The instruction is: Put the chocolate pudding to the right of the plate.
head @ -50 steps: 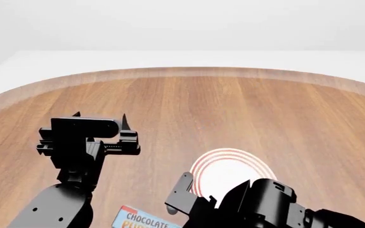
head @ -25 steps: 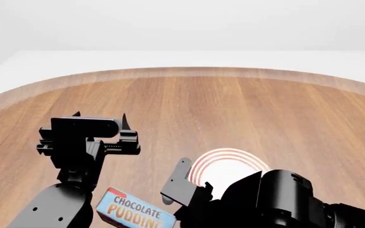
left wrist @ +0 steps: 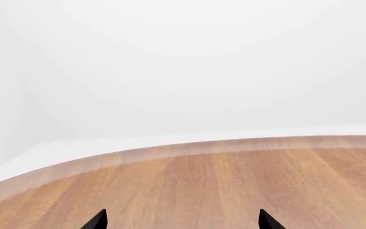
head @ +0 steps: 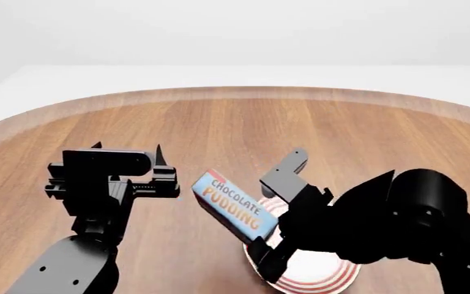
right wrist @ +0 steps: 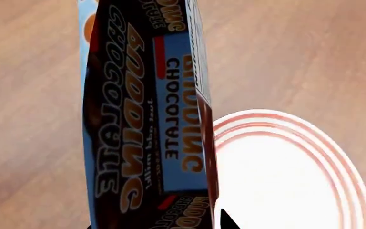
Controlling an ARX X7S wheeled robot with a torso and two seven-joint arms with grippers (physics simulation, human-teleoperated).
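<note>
The chocolate pudding (head: 233,205) is a brown carton with a light blue top, held tilted in the air by my right gripper (head: 273,213), which is shut on it. It hangs over the left edge of the plate (head: 320,277), a white plate with red rings, mostly hidden under my right arm. In the right wrist view the pudding (right wrist: 146,119) fills the middle, with the plate (right wrist: 278,176) beside and below it. My left gripper (head: 127,150) is open and empty, above the table left of the pudding. Its fingertips (left wrist: 97,221) show over bare wood.
The round wooden table (head: 317,122) has a curved far edge, with white floor beyond it. The same edge shows in the left wrist view (left wrist: 170,149). No other objects are in view.
My right gripper has lifted the pudding from the near edge of the view up and to the right, to above the plate's left edge. The left arm has not moved.
</note>
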